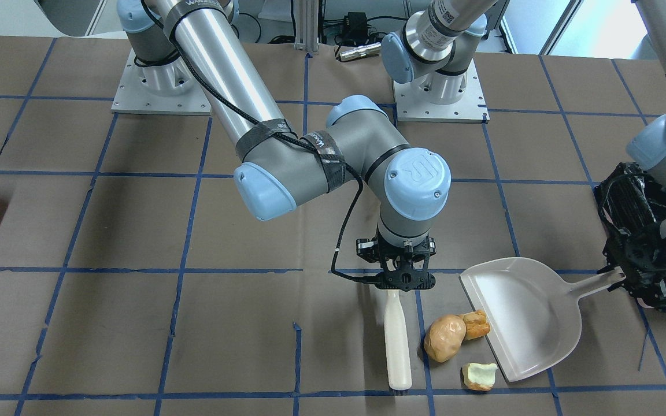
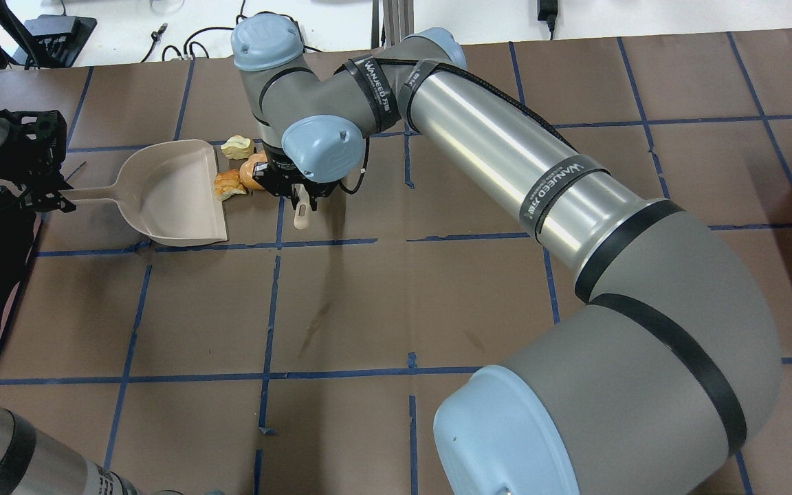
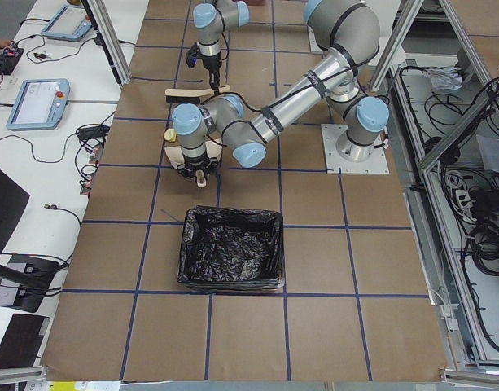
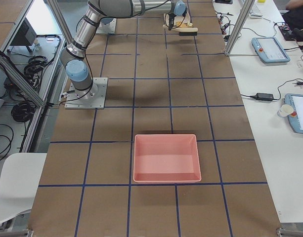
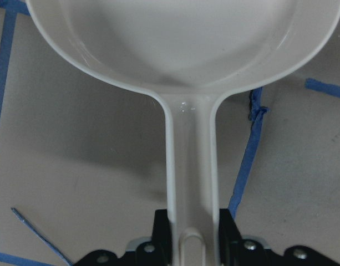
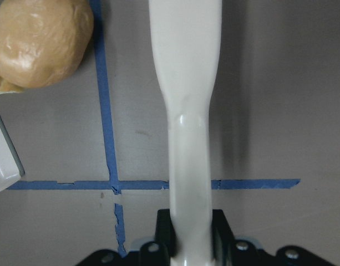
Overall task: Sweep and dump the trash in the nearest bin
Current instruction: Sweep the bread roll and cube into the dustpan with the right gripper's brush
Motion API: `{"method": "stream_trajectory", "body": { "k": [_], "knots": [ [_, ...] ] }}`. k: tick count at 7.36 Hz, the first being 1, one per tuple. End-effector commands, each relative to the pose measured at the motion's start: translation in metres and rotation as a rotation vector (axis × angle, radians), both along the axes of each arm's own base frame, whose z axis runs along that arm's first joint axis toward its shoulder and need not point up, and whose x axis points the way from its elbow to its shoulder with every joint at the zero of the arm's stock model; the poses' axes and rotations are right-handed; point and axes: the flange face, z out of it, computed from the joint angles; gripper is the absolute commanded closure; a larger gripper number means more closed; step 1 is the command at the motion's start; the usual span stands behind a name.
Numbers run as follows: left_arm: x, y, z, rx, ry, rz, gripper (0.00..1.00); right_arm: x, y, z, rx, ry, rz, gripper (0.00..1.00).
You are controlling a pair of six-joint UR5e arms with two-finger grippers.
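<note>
Trash (image 1: pixel 444 338), 3 lumpy scraps, at smooth white dustpan (image 1: pixel 518 312) lip; my left gripper (image 5: pixel 194 233) clamps its handle, my right gripper (image 1: pixel 405 283) the brush (image 1: pixel 398 341); crinkly black-lined bin (image 3: pixel 233 213) near handle end.

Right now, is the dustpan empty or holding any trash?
Empty. The dustpan shows a bare tray; the tan lump, the crusty chunk and the bitten piece all lie on the table beside its lip.

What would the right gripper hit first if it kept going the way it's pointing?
The right gripper, shut on the brush handle, seems to point nearly straight down, so it would likely meet the table right under that handle first; its exact tilt is unclear.
</note>
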Motion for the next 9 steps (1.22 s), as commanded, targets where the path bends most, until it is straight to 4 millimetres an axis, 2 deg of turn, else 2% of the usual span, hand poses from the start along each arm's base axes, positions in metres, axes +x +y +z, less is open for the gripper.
{"method": "stream_trajectory", "body": {
  "k": [1,3,5,7,9],
  "knots": [
    [-0.002,0.000,0.000,0.002,-0.002,-0.002,0.99,0.009,0.001,-0.014,0.011,-0.006,0.009,0.77],
    [-0.005,-0.001,0.003,-0.002,-0.005,-0.008,0.99,0.015,0.006,-0.017,0.013,-0.005,0.015,0.77],
    [-0.006,-0.001,0.002,-0.002,-0.005,-0.009,0.99,0.040,0.021,-0.017,0.014,-0.020,0.024,0.77],
    [-0.006,-0.001,0.002,-0.002,-0.005,-0.009,0.99,0.070,0.027,-0.039,0.015,-0.019,0.037,0.77],
    [-0.006,-0.001,0.002,-0.002,-0.005,-0.009,0.99,0.090,0.041,-0.034,0.005,-0.026,0.027,0.76]
  ]
}}
